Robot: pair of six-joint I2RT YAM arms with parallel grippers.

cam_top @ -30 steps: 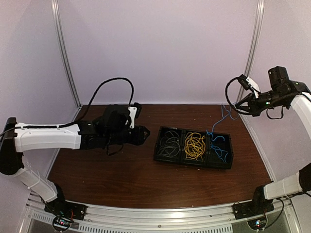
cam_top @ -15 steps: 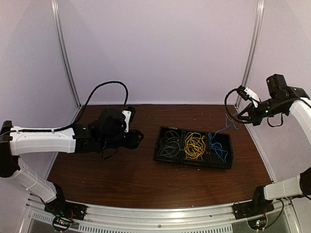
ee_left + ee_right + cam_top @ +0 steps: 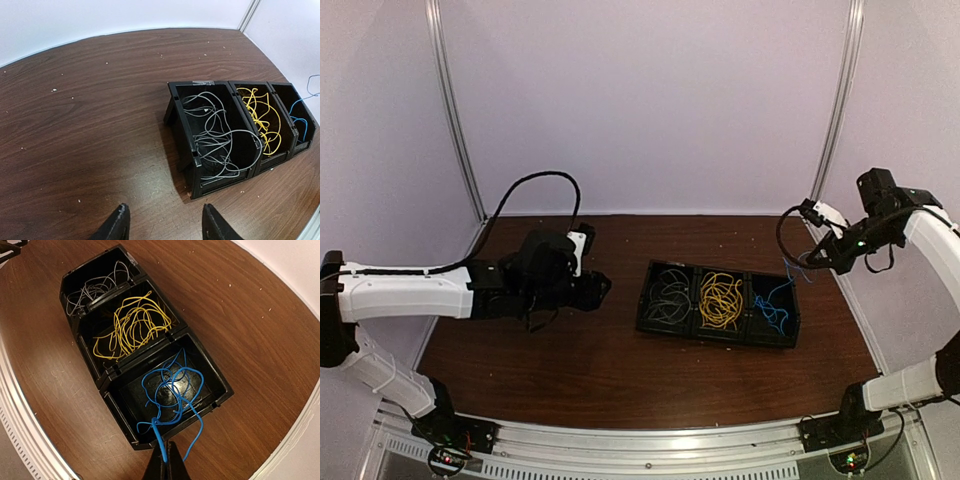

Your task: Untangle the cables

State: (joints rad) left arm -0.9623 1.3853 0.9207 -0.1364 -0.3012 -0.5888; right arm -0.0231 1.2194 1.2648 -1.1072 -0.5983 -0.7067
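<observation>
A black three-compartment bin [image 3: 655, 322] stands right of the table's middle. It holds pale grey cables [image 3: 668, 293] [image 3: 215, 135] on the left, yellow cables [image 3: 720, 300] [image 3: 131, 327] in the middle and blue cables [image 3: 772, 306] [image 3: 172, 390] on the right. My right gripper [image 3: 812, 263] [image 3: 166, 461] hangs above the bin's right end, shut on a blue cable. That cable trails down into the blue compartment, and one loop drapes over the rim. My left gripper [image 3: 601, 288] [image 3: 165, 227] is open and empty, low over bare wood left of the bin.
The bin's wall [image 3: 182, 140] faces my left gripper. Metal posts [image 3: 455, 120] [image 3: 840, 110] stand at the back corners against pale walls. A thick black arm cable [image 3: 535, 185] loops above the left arm. A metal rail [image 3: 650, 440] runs along the near edge.
My right gripper has come down and towards the bin, bringing the blue cable with it. My left arm has drawn back to the left, and its jaws have widened a little.
</observation>
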